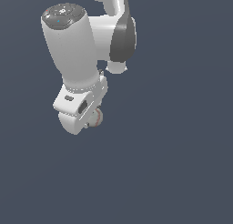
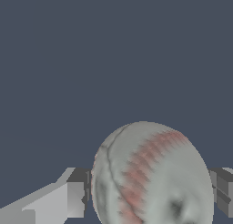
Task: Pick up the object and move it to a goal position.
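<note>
With its fingers pressed on either side, the white claw (image 2: 150, 196) holds the small whitish ball with reddish stitching (image 2: 152, 175), tucked under the white arm (image 1: 70, 50); pickup looks done, carrying remains, goal unseen.

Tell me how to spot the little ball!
Find the big white robot arm against the plain dark blue-grey background. Follow it down to the gripper at its tip. The ball sits squeezed between the fingers: round, whitish, with reddish stitch marks like a baseball.

The ball (image 2: 152, 175) sits between the pincer (image 2: 150, 196) fingers (image 2: 75, 193) — touching both.
</note>
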Robot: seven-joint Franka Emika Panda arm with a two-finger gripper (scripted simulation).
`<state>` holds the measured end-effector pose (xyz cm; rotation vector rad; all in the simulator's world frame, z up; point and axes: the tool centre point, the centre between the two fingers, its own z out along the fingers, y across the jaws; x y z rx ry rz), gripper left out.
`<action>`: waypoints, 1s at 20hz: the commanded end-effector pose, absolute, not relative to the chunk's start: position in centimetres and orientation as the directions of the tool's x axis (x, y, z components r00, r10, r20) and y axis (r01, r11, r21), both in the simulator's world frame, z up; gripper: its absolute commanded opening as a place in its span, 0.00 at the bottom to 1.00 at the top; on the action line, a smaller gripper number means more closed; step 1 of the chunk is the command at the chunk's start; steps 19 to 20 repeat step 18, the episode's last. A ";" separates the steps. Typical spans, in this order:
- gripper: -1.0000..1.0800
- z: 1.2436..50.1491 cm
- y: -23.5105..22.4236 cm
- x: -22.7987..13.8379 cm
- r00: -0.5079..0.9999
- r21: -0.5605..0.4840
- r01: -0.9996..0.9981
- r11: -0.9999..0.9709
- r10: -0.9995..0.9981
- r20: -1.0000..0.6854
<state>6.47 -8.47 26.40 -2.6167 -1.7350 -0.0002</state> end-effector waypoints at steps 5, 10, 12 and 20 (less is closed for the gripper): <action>0.00 28.9 -10.5 7.9 0.389 0.000 0.921 -0.389 0.921 0.001; 0.00 29.9 -11.3 8.5 0.389 0.000 0.921 -0.389 0.921 0.000; 0.00 30.1 -11.5 8.6 0.389 0.000 0.921 -0.389 0.921 0.000; 0.00 30.2 -11.6 8.7 0.389 0.000 0.921 -0.389 0.921 0.000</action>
